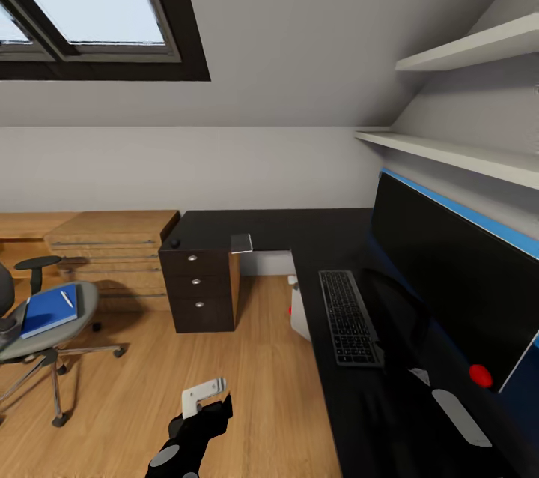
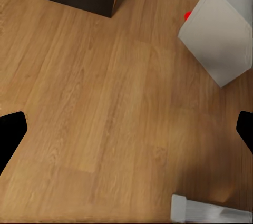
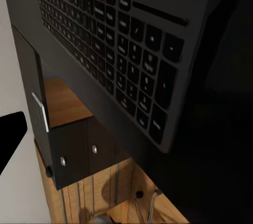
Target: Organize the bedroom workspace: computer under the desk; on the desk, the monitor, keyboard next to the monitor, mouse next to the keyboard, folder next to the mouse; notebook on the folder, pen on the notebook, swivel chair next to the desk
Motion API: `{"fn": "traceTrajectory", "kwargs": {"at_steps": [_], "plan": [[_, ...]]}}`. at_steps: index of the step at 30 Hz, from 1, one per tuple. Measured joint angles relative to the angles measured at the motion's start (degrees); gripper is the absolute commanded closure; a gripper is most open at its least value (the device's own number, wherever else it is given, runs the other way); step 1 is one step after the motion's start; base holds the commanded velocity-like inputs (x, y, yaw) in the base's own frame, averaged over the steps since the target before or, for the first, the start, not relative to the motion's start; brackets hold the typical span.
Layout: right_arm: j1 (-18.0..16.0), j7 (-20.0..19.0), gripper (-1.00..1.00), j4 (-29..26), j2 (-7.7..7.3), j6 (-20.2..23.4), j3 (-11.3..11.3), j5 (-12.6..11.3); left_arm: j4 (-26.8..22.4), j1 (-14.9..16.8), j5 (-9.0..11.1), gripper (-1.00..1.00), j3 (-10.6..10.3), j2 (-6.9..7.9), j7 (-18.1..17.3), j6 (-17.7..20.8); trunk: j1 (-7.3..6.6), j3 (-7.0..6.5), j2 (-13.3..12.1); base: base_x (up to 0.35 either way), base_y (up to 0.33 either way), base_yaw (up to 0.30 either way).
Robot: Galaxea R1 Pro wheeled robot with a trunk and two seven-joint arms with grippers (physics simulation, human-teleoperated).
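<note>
Head view, left to right: swivel chair [image 1: 45,328] carrying blue folder [image 1: 49,310] and pen [image 1: 67,299]; left gripper [image 1: 203,397] over bare floor, fingers spread wide; computer [image 1: 299,313] under desk [image 1: 247,227]; keyboard [image 1: 349,317] beside monitor [image 1: 457,291]. Right gripper: state impossible to tell.

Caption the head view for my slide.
Slim black keyboard beside wide black monitor on matt black desk; blue folder on grey swivel chair.

I see sloped grey walls [image 1: 299,28] with a dark-framed skylight [image 1: 90,6] letting in pale daylight. Two white shelves [image 1: 464,156] run along the right wall. A low light wooden chest of drawers sits against the far wall on a light wooden floor [image 1: 224,403].
</note>
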State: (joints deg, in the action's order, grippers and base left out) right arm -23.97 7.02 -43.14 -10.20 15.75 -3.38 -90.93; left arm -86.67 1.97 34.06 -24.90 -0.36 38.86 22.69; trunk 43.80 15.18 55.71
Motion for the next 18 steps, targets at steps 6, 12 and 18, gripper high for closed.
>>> {"fn": "traceTrajectory", "kwargs": {"at_steps": [6,12,18], "plan": [[0.0,0.0,-1.0,0.0,0.0,0.02,0.0,-0.23,0.0,0.0,0.03,-1.0,0.0,-0.03,0.0,0.0,0.0,0.0,0.0,-0.331,0.0,0.0],[0.0,0.0,-1.0,0.0,0.0,0.02,0.0,-0.27,0.0,0.0,0.03,-1.0,0.0,0.0,0.0,0.0,0.0,0.0,0.0,-0.334,0.0,0.0],[0.0,-0.02,-1.0,-0.05,0.03,0.02,0.03,-0.28,0.0,0.0,0.03,-1.0,0.0,0.0,0.0,0.01,0.0,0.0,0.0,-0.334,0.0,0.0]]}}
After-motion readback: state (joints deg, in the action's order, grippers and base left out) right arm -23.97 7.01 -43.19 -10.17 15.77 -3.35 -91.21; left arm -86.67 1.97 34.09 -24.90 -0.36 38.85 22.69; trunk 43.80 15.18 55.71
